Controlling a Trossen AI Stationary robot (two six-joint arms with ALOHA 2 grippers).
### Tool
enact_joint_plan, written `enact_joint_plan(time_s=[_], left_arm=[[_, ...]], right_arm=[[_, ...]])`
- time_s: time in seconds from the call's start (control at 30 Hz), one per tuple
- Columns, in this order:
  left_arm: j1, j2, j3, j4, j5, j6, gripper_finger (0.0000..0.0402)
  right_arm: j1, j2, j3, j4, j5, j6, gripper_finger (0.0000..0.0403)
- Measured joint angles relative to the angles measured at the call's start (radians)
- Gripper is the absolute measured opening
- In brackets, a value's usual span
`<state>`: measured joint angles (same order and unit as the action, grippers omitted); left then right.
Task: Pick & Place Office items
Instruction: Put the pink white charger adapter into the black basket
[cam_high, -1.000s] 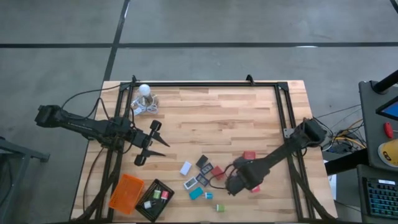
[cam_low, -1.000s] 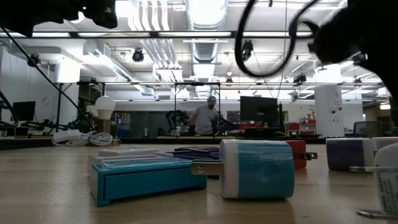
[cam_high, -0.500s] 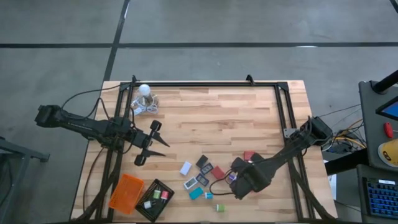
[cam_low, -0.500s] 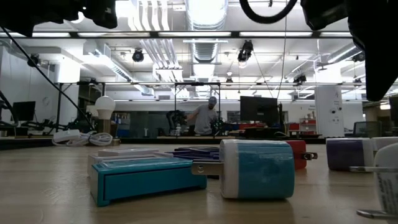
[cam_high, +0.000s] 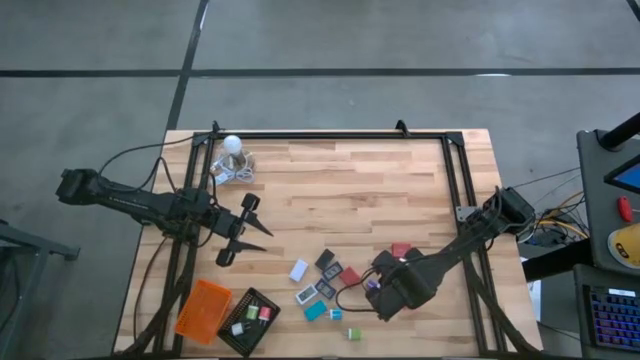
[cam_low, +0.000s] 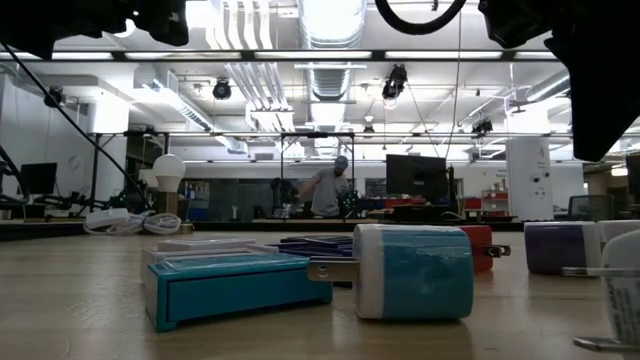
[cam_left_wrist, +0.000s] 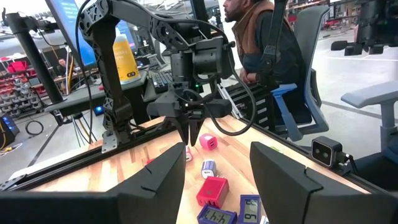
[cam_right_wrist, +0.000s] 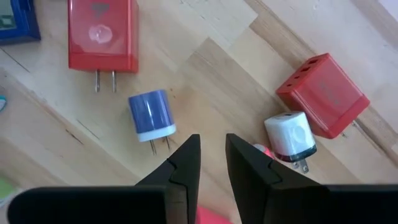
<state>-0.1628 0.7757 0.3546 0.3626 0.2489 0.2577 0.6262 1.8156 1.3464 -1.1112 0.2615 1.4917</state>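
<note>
- Hovering over the near right part of the desk (cam_high: 380, 190), the right gripper (cam_right_wrist: 211, 158) points down with its fingers (cam_right_wrist: 183, 163) drawn almost together and nothing between them.
- Just beside those tips lies a blue-and-white plug (cam_right_wrist: 151, 116) with its prongs toward the gripper, apart from it.
- On the other side sits a white plug with a dark band (cam_right_wrist: 290, 138), also close to the tips and untouched; something pink (cam_right_wrist: 264, 151) shows at its edge.
- A flat red charger (cam_right_wrist: 103, 34) lies beyond the blue plug, and a red cube charger (cam_right_wrist: 323, 93) lies beyond the white one.
- From above, the office items (cam_high: 325, 285) cluster in the near middle of the desk, mostly to the left of the right gripper.
- The left gripper (cam_high: 243, 232) hangs over the left side of the desk with its fingers parted and empty, well apart from the cluster.
- An orange tray (cam_high: 203, 310) and a black tray (cam_high: 249, 321) sit at the near left corner, the black one with small pieces inside.
- A white bulb with a cord (cam_high: 233, 160) rests at the far left.
- At desk level, a teal-and-white plug (cam_low: 412, 271) lies next to a teal box (cam_low: 236, 285).
</note>
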Motion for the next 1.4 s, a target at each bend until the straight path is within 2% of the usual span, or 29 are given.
enact_joint_plan(time_s=[0.33, 0.7, 0.9, 1.2, 1.4], left_arm=[[0.000, 0.000, 0.000, 0.000, 0.000, 0.000, 0.0184], [0.000, 0.000, 0.000, 0.000, 0.000, 0.000, 0.0184], [0.000, 0.000, 0.000, 0.000, 0.000, 0.000, 0.0184], [0.000, 0.000, 0.000, 0.000, 0.000, 0.006, 0.0184], [0.000, 0.000, 0.000, -0.006, 0.000, 0.007, 0.0184]], right_arm=[[0.000, 0.000, 0.000, 0.012, 0.000, 0.039, 0.0101], [-0.001, 0.000, -0.001, 0.017, 0.001, 0.046, 0.0211], [-0.001, 0.000, -0.001, 0.019, 0.000, 0.042, 0.0249], [-0.010, 0.000, -0.001, 0.023, 0.030, 0.039, 0.0258], [-0.010, 0.000, -0.003, 0.017, -0.036, -0.186, 0.0242]])
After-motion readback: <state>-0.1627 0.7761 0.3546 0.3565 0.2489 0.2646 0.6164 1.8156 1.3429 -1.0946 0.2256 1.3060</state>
